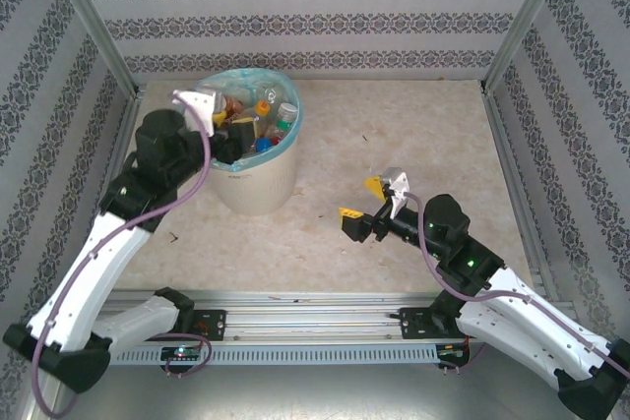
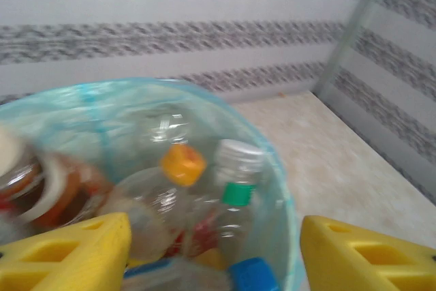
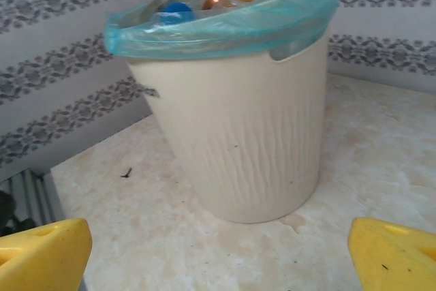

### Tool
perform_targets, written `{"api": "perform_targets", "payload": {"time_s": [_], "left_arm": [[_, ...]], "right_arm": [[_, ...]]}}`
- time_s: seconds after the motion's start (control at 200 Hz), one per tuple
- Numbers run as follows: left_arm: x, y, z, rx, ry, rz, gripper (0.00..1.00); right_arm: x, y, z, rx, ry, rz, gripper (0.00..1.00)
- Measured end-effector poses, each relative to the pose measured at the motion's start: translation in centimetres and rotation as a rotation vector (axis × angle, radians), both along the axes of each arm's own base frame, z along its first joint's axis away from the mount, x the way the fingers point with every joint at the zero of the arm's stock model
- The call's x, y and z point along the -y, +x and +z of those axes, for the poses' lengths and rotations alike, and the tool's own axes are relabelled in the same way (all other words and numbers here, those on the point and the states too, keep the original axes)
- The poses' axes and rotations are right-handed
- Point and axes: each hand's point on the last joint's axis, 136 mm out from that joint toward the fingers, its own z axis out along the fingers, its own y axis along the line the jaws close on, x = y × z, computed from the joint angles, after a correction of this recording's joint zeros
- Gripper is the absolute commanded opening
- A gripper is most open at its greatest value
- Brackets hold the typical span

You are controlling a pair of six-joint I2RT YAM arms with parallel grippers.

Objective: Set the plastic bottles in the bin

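Drop looks done: bottles (image 1: 261, 110) in bin (image 1: 258, 189) at ten o'clock; left gripper (image 2: 214, 260) overhead and right gripper (image 1: 361, 198) gape empty; withdraw next

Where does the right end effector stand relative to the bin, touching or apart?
Apart. The top external view shows a stretch of table between the right end effector and the bin wall.

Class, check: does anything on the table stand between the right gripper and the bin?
Nothing visible does. Bare tabletop lies between the open right gripper and the bin.
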Motion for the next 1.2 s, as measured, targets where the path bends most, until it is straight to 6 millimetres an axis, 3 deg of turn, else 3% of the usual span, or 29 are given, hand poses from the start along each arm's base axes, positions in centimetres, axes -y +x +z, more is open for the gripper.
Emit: {"api": "perform_targets", "payload": {"time_s": [0.185,0.265,0.39,0.525,0.64,0.804,0.899,0.989,1.074,1.199], "left_arm": [[-9.1,-3.4,-0.4,0.188,-0.002,0.417,0.70],[-12.1,-4.1,-1.9,0.230,0.020,0.579,0.70],[-15.2,-4.5,-7.5,0.201,0.135,0.773,0.71],[-17.4,-4.4,-13.2,0.140,0.248,0.879,0.81],[-18.5,-3.0,-16.7,0.061,0.315,0.907,0.92],[-18.5,0.1,-21.9,-0.051,0.339,0.815,1.00],[-18.2,1.3,-24.4,-0.069,0.302,0.740,1.00],[-17.9,2.0,-26.8,-0.085,0.256,0.679,1.00],[-17.7,2.4,-27.9,-0.094,0.232,0.635,1.00],[-17.6,3.4,-27.8,-0.052,0.194,0.599,1.00]], "right_arm": [[2.8,3.8,-1.5,-0.054,-0.087,-0.257,0.98],[4.8,5.7,-1.7,-0.072,-0.127,-0.381,0.98],[9.3,8.8,-1.0,-0.093,-0.149,-0.576,0.98],[14.4,11.5,-1.9,-0.133,-0.174,-0.761,0.98],[18.8,13.2,-4.7,-0.157,-0.200,-0.900,0.98],[23.6,13.8,-12.9,-0.223,-0.288,-1.034,0.98],[24.2,14.1,-17.3,-0.265,-0.332,-1.033,0.98],[22.8,14.4,-20.0,-0.303,-0.369,-0.943,0.98],[21.3,15.4,-19.4,-0.263,-0.371,-0.857,0.98],[19.8,17.6,-16.7,-0.112,-0.323,-0.784,0.98]]}}
